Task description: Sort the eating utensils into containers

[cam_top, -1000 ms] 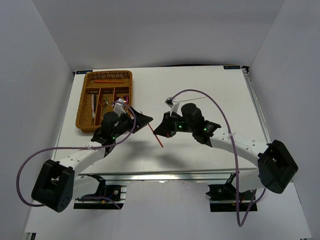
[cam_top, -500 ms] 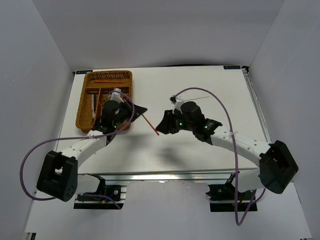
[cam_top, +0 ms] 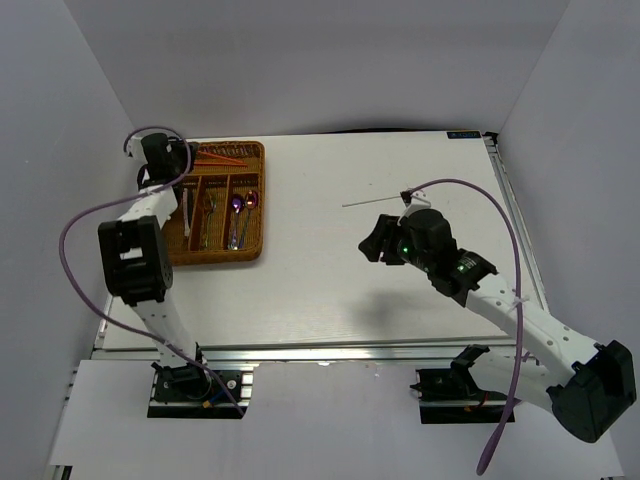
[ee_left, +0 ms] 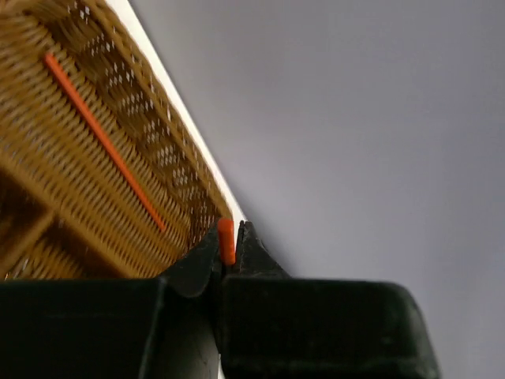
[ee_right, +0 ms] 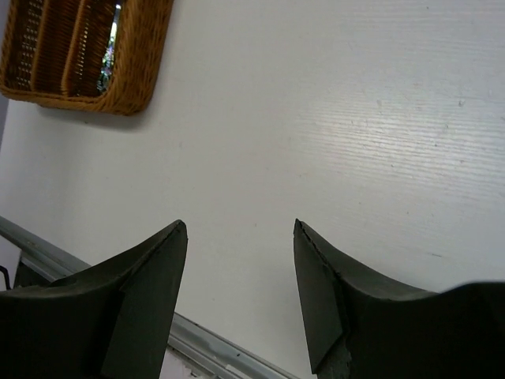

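The table [cam_top: 330, 290] carries the tray [cam_top: 220, 258] at far left, with spoons [cam_top: 240, 203] in its long slots and a red chopstick [ee_left: 102, 142] in the crosswise one. The right gripper [ee_right: 241, 237] gapes above the table. The left gripper [ee_left: 230, 251], at the tray's far rim, is clamped on a second red chopstick [ee_left: 226, 230]. A white chopstick [cam_top: 375, 200] lies beyond the right gripper.

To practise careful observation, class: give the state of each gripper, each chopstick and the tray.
Left gripper: shut on red chopstick.
Right gripper: open, empty.
Tray: partly filled with cutlery.
Second red chopstick: lying in the cross slot.
White chopstick: lying on the table, outside the tray.
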Robot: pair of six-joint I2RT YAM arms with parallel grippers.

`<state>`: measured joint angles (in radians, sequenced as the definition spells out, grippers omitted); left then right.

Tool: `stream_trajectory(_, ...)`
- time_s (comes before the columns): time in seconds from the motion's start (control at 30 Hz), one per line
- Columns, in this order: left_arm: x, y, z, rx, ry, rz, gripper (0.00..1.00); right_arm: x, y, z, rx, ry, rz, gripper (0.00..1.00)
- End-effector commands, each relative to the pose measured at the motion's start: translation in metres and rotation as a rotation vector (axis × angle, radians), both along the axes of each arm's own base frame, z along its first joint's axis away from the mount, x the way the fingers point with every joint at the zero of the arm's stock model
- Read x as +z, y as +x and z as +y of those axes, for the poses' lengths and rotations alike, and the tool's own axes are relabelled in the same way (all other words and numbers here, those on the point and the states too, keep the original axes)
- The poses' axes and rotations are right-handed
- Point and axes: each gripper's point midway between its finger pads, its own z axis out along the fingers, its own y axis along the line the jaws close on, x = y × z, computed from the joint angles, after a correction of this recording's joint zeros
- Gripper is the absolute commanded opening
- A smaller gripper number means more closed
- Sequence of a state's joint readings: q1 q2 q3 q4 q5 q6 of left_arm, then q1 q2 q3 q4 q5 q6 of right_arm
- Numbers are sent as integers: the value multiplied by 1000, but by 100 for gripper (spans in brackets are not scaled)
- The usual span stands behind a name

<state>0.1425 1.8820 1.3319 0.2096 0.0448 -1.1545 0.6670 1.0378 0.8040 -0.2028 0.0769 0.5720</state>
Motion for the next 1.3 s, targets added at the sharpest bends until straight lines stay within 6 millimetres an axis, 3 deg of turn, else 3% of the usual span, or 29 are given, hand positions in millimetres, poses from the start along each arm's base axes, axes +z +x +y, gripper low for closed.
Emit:
stream_trajectory(0.0, -5, 34, 21, 103, -68, -17, 0, -7, -3, -12, -11, -52, -4, 62)
stream_trajectory(0.03, 11, 48, 25, 110, -74, -67, 2, -7, -3, -13, -12, -59, -3, 62)
stream_trajectory(0.07, 10, 56, 28, 114, -71, -73, 3, -7, -3, -14, -6, -68, -10, 62)
stream_trajectory(0.1, -9, 65, 30, 118, -68, -43, 7, -4, -2, -13, -1, -69, -18, 62)
stream_trajectory(0.13, -14, 71, 33, 125, -53, -33, 10, -4, -3, -14, 0, -77, -19, 62)
stream_trajectory(0.17, -1, 81, 34, 119, -47, -62, 13, -4, -2, -16, -2, -83, -21, 62)
stream_trajectory(0.2, -19, 87, 34, 116, -47, -32, 24, -2, -2, -16, 6, -89, -33, 62)
stream_trajectory(0.27, -23, 92, 37, 118, -32, -22, 36, 1, 0, -17, 4, -95, -43, 62)
stream_trajectory(0.33, -26, 91, 38, 121, -23, -21, 49, 4, 2, -16, 8, -100, -55, 62)
stream_trajectory(0.5, -38, 83, 34, 117, -36, 19, 64, 5, 7, -14, 6, -104, -60, 62)
stream_trajectory(0.53, -35, 81, 33, 114, -38, 16, 80, 4, 7, -13, 7, -101, -56, 62)
stream_trajectory(0.6, -37, 77, 32, 111, -40, 35, 98, 4, 7, -10, 14, -95, -52, 62)
stream_trajectory(0.7, -29, 71, 31, 107, -23, 68, 98, -2, 10, -11, 0, -113, -25, 62)
stream_trajectory(0.73, -29, 68, 30, 100, -14, 85, 98, -4, 13, -14, -24, -125, -16, 73)
stream_trajectory(0.8, -9, 61, 27, 76, 2, 61, 98, -8, 25, -23, -137, -146, 14, 89)
stream_trajectory(0.87, 1, 50, 22, 48, 52, 63, 98, -9, 39, -35, -278, -140, 47, 89)
stream_trajectory(0.9, 24, 39, 18, 46, 83, 50, 98, -6, 50, -36, -338, -136, 64, 89)
stream_trajectory(0.97, 30, 18, 12, 12, 184, 101, 98, -5, 66, -43, -435, -142, 90, 89)
stream_trajectory(1.0, 55, 3, 1, -4, 223, 84, 98, -16, 75, -39, -483, -137, 138, 89)
stream_trajectory(1.03, 51, -13, -2, -21, 295, 137, 98, 2, 92, -36, -520, -96, 122, 89)
stream_trajectory(1.07, 41, -28, -9, -40, 326, 180, 98, 0, 99, -32, -527, -87, 156, 89)
stream_trajectory(1.1, 53, -50, -28, -74, 359, 192, 98, -19, 115, -31, -568, -95, 213, 89)
stream_trajectory(1.13, 52, -64, -29, -82, 422, 221, 98, -1, 133, -25, -587, -44, 205, 89)
stream_trajectory(1.17, 34, -83, -45, -127, 457, 270, 98, -5, 143, -18, -583, -35, 233, 89)
stream_trajectory(1.2, 29, -99, -63, -168, 493, 287, 98, -33, 158, -20, -607, -80, 284, 89)
stream_trajectory(1.23, 46, -121, -67, -189, 547, 260, 98, -9, 180, -13, -631, -33, 266, 87)
stream_trajectory(1.27, 44, -136, -70, -199, 578, 269, 98, -20, 183, -21, -662, -102, 309, 85)
